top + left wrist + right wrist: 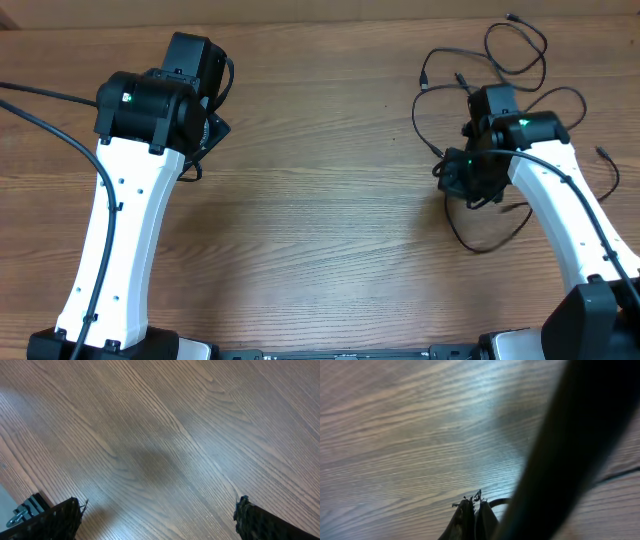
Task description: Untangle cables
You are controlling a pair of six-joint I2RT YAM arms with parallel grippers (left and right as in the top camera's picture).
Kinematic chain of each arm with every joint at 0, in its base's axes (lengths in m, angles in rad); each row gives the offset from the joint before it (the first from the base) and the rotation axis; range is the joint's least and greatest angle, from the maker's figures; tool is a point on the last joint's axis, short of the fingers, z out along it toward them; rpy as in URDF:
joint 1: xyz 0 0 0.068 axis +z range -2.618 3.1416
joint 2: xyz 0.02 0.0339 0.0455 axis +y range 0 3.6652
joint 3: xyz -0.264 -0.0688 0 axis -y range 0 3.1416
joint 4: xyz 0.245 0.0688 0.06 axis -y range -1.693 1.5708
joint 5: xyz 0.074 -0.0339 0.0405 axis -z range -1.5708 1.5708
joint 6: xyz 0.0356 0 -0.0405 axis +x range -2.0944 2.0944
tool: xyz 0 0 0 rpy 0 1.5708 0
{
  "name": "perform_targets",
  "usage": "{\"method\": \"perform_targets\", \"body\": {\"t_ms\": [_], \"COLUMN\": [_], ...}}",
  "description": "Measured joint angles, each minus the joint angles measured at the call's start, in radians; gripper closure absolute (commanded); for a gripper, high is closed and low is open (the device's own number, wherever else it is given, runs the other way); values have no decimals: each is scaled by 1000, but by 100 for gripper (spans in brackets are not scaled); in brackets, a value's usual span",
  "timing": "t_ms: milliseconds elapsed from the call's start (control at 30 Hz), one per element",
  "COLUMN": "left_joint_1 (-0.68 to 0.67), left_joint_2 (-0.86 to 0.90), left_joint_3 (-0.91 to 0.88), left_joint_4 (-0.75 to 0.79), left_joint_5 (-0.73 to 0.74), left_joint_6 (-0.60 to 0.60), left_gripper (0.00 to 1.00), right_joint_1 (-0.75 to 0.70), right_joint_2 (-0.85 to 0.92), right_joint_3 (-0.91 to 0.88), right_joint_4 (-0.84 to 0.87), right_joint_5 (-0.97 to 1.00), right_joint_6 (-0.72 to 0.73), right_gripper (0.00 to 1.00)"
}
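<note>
Several thin black cables (452, 82) lie in tangled loops on the wooden table at the far right, with small plugs at their ends. One loop (487, 245) trails toward the front. My right gripper (446, 177) is held above the table at the left side of the tangle. In the right wrist view that gripper (475, 504) is shut, and a thin cable (499, 502) curves out from its tips. A wide blurred dark band (570, 435) crosses close to the lens. My left gripper (206, 133) hovers at the far left, apart from the cables. It (160, 510) is open over bare wood.
The wooden table (320, 200) fills the view. Thick black arm cords (40, 110) run along the left arm. A loose plug end (603, 152) lies near the right edge. Both arm bases stand at the front edge.
</note>
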Motion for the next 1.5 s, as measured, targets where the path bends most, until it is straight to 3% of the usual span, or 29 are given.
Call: {"method": "perform_targets", "body": {"t_ms": [233, 267, 300, 333, 533, 767, 800, 833, 900, 933, 967, 1067, 1267, 1500], "left_joint_1": [0, 0, 0, 0, 0, 0, 0, 0, 0, 0, 0, 0, 0, 0], "left_joint_2": [0, 0, 0, 0, 0, 0, 0, 0, 0, 0, 0, 0, 0, 0], "left_joint_3": [0, 0, 0, 0, 0, 0, 0, 0, 0, 0, 0, 0, 0, 0], "left_joint_4": [0, 0, 0, 0, 0, 0, 0, 0, 0, 0, 0, 0, -1, 0], "left_joint_5": [0, 0, 0, 0, 3, 3, 3, 3, 3, 3, 3, 3, 3, 3], "left_joint_6": [0, 0, 0, 0, 0, 0, 0, 0, 0, 0, 0, 0, 0, 0], "left_gripper": [0, 0, 0, 0, 0, 0, 0, 0, 0, 0, 0, 0, 0, 0], "right_joint_1": [0, 0, 0, 0, 0, 0, 0, 0, 0, 0, 0, 0, 0, 0], "right_joint_2": [0, 0, 0, 0, 0, 0, 0, 0, 0, 0, 0, 0, 0, 15], "right_joint_3": [-68, -68, -68, -68, -68, -68, -68, -68, -69, -69, -69, -69, -69, -69], "right_joint_4": [16, 14, 15, 17, -2, -53, -55, -54, -47, -33, -10, 89, 283, 396], "right_joint_5": [-3, -7, -16, -23, -60, -72, -73, -74, -81, -87, -99, -153, -205, -202], "right_joint_6": [-32, -38, -49, -49, -85, -81, -81, -76, -77, -78, -77, -73, 8, 128], "right_gripper": [94, 89, 78, 76, 96, 96, 89, 75, 41, 31, 28, 21, 20, 21]}}
